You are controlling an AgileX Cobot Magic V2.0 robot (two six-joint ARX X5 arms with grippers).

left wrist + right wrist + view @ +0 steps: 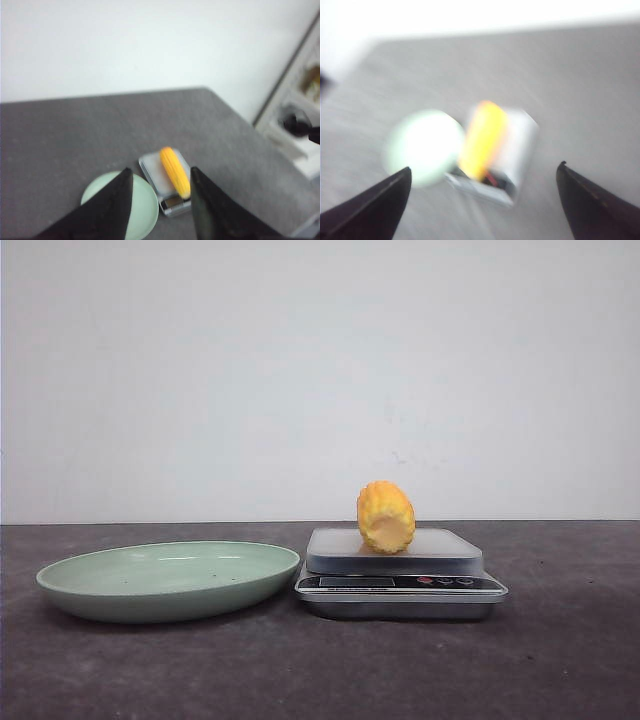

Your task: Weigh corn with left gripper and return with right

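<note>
- Behind the dark grey, matte desk (560, 660) stands a plain white wall (320, 370).
- Left pincer (160, 205) hangs high above the desk, fingers spread, holding nothing; the dark fingers (112, 207) taper to wedge tips.
- Right pincer (482, 200) also hangs above the desk, fingers spread wide and empty; this view is motion-blurred.
- Corn (386, 516) lies on its side on the scale (400, 575) platform, pale round cut end facing the front camera, kernel rows yellow-orange.
- Scale is flat and rectangular with a metallic body and a dark front panel.
- Plate (90, 590), shallow, round, glossy pale green, sits just beside the scale on the robot's left.
</note>
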